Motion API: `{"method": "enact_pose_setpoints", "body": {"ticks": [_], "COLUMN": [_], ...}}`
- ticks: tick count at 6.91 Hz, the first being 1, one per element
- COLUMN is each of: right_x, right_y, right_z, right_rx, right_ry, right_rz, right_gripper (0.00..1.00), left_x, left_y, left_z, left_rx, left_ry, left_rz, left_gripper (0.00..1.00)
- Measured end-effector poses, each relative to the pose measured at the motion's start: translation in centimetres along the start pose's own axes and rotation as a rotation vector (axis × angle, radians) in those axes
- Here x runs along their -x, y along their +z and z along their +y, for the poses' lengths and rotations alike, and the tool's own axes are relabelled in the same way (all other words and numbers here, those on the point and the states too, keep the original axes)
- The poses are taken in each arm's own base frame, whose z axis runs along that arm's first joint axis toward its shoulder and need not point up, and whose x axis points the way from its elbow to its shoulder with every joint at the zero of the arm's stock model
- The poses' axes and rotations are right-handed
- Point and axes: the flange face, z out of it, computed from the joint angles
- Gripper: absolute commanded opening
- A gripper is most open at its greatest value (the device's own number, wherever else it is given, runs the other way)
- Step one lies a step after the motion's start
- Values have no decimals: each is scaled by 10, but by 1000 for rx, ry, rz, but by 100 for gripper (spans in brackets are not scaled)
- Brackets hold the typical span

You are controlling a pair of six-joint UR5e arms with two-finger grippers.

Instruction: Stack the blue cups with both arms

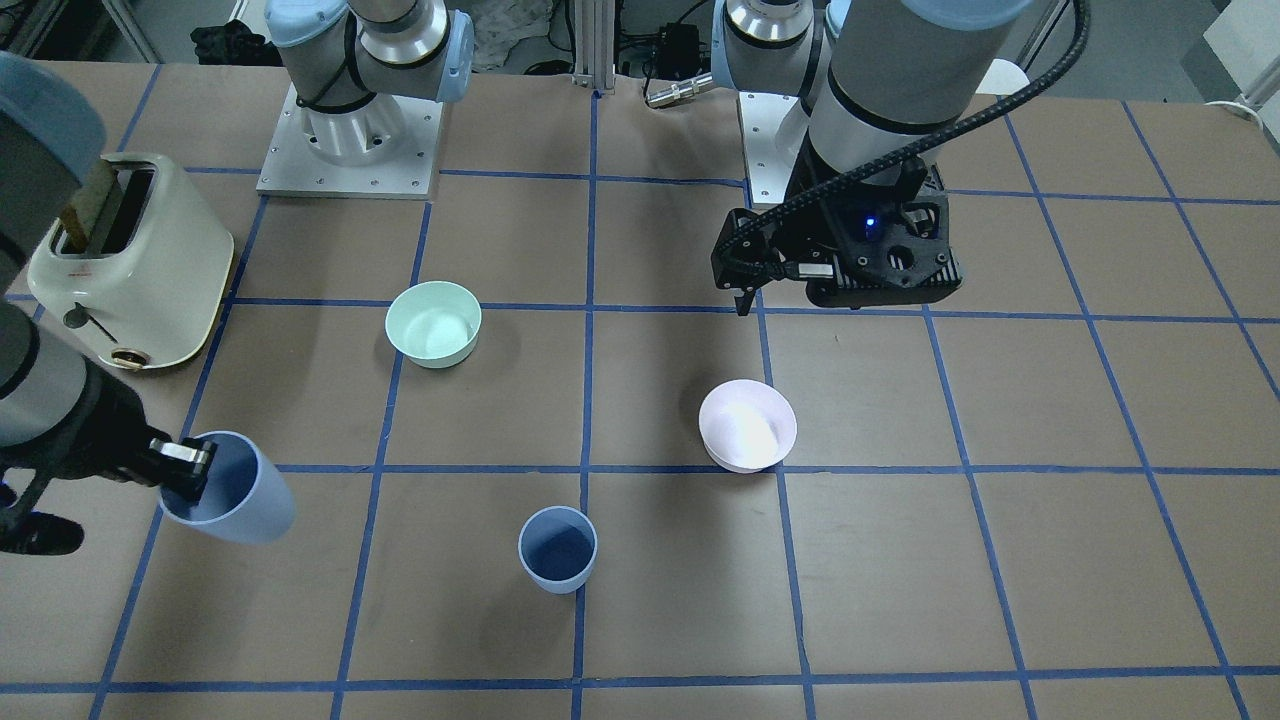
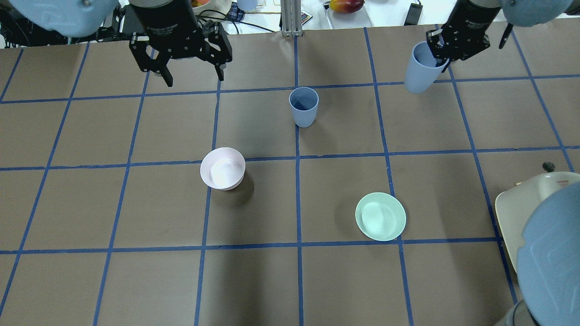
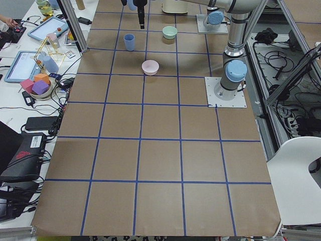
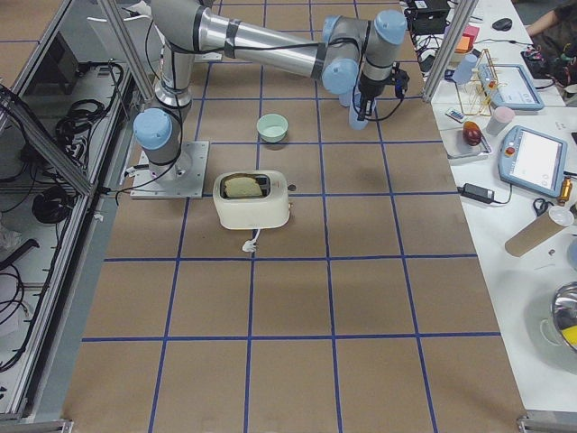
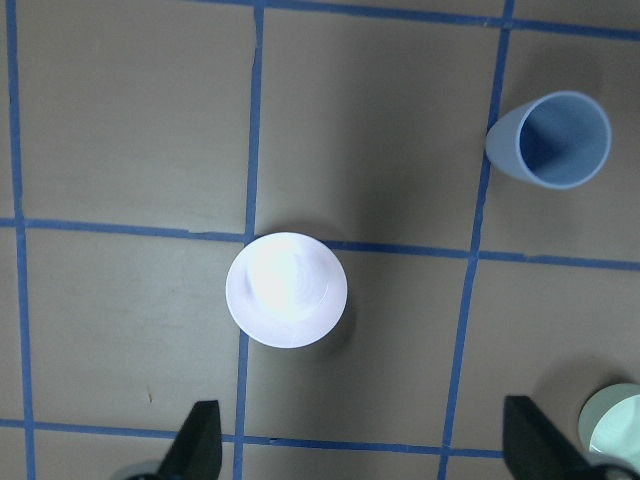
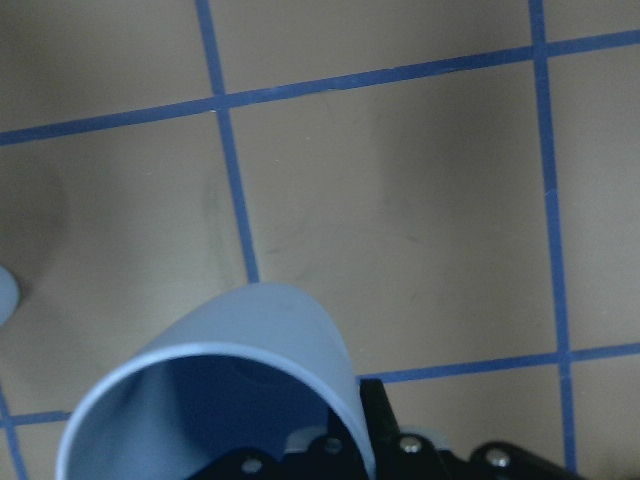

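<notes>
One blue cup (image 1: 557, 548) stands upright on the table near its middle line; it also shows in the overhead view (image 2: 303, 106) and the left wrist view (image 5: 550, 140). My right gripper (image 1: 185, 468) is shut on the rim of the second blue cup (image 1: 240, 500), one finger inside it. It holds that cup tilted above the table, as the overhead view (image 2: 421, 68) and the right wrist view (image 6: 220, 390) show. My left gripper (image 2: 195, 78) is open and empty, hanging above the table beyond the pink bowl, well apart from the standing cup.
A pale pink bowl (image 2: 222, 168) sits below the left gripper's side of the table. A mint-green bowl (image 2: 380, 216) sits on the right arm's side. A cream toaster (image 1: 130, 265) with toast stands at the right-hand table end near the right arm.
</notes>
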Motion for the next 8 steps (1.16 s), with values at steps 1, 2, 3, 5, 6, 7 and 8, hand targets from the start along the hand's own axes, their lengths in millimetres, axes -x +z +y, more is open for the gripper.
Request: {"method": "enact_pose_setpoints", "body": {"ticks": [1,2,3,5,6,7,8], "right_x": [48,96,132,170,188,203,212], "right_y": [-7,-7,0,22,33,42,49], "right_z": [18,37,50,59,63,65,61], "right_rx": [-3,-8,-9,-3,-4,-12,-34], "right_ry": [29,51,87,115,110,107,104], "right_rz": [-3,-5,-6,-5,-6,-11,-30], "right_gripper": [0,0,0,0,0,0,0], "left_x": [9,17,26,37,37,37,37], "left_y": [10,13,12,10,10,9,9], "left_z": [14,20,19,15,14,14,14], "left_rx": [-30,-72,-108,-125,-127,-128,-129], "left_ry": [32,40,31,11,9,9,9], "left_rz": [-22,-25,-21,-1,14,17,17], "left_gripper": [100,100,100,100,100,100,100]}}
